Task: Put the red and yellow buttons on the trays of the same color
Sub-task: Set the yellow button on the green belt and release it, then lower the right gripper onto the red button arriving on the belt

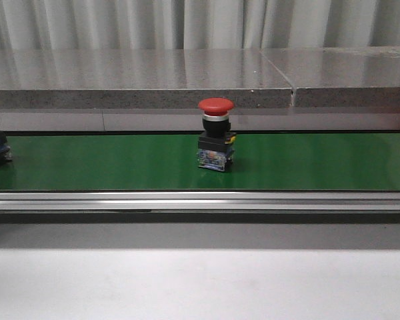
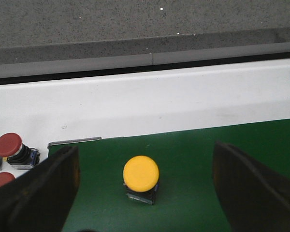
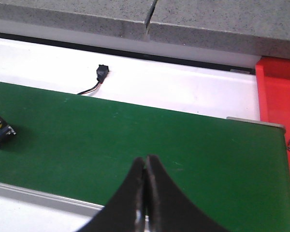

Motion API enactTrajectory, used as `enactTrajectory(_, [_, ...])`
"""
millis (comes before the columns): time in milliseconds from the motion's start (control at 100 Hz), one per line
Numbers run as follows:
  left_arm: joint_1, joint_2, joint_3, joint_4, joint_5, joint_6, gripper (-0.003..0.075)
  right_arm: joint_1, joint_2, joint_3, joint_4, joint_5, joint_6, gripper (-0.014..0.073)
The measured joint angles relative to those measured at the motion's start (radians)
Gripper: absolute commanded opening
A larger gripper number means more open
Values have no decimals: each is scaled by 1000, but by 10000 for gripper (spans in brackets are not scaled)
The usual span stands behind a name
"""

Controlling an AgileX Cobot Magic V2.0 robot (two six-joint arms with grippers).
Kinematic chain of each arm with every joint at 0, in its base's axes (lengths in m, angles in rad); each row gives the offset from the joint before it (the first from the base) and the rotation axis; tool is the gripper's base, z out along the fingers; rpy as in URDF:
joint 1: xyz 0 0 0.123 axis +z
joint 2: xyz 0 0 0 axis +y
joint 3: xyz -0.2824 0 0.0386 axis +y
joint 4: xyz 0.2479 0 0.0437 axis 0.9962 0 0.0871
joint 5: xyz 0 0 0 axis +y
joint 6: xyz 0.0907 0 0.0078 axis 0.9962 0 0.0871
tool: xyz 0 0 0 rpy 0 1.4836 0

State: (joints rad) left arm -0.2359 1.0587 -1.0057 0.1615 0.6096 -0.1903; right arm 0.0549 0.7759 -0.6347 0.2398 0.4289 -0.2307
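Two spare red-capped push buttons (image 2: 9, 147) lie off the green conveyor belt (image 1: 307, 163) beside the yellow mushroom-cap button (image 2: 141, 174) (upright, unobstructed). The left gripper (image 2: 145, 193) hangs wide open high above it; the right gripper (image 3: 146, 193) is pressed closed, empty. A grey stone ledge (image 1: 140, 80) backs the belt, which also carries a red mushroom-cap button (image 1: 216, 133).

The left tool (image 2: 142, 193) hung with its fingers (image 2: 36, 193) spread wide apart. The right tool (image 3: 146, 193) had its fingers (image 3: 157, 198) pressed together, gripping nothing.

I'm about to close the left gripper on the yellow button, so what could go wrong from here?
The yellow mushroom-head button sits well below the open left gripper, so closing now would grip nothing. Loose red-capped buttons lie nearby, off the green conveyor belt. The red mushroom-head button stands unattended; the right gripper is shut.
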Motion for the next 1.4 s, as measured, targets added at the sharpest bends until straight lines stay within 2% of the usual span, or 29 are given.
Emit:
enactTrajectory(190, [0,-241,179,0,-31,0,542,0,0,0,0,0,0,-67])
enactTrajectory(400, [0,-512,355,0,-33,0,426,0,0,0,0,0,0,-67])
enactTrajectory(560, [-3,-679,467,2,-31,0,276,0,0,0,0,0,0,-67])
enactTrajectory(770, [-3,-802,543,2,-29,0,-19,0,0,0,0,-7,0,-67])
enactTrajectory(960, [-3,-814,550,3,-27,0,-19,0,0,0,0,-11,0,-57])
enactTrajectory(1030, [-3,-814,550,3,-27,0,-19,0,0,0,0,-11,0,1])
enactTrajectory(1100, [-3,-814,550,3,-27,0,-19,0,0,0,0,-11,0,128])
enactTrajectory(1170, [-3,-814,550,3,-27,0,-19,0,0,0,0,-9,0,316])
enactTrajectory(1220, [-3,-814,550,3,-27,0,-19,0,0,0,0,-7,0,484])
enactTrajectory(1290, [-3,-814,550,3,-27,0,-19,0,0,0,0,-2,0,654])
enactTrajectory(1310, [-3,-814,550,3,-27,0,-19,0,0,0,0,-2,0,675])
enactTrajectory(1400, [-3,-814,550,3,-27,0,-19,0,0,0,0,-2,0,638])
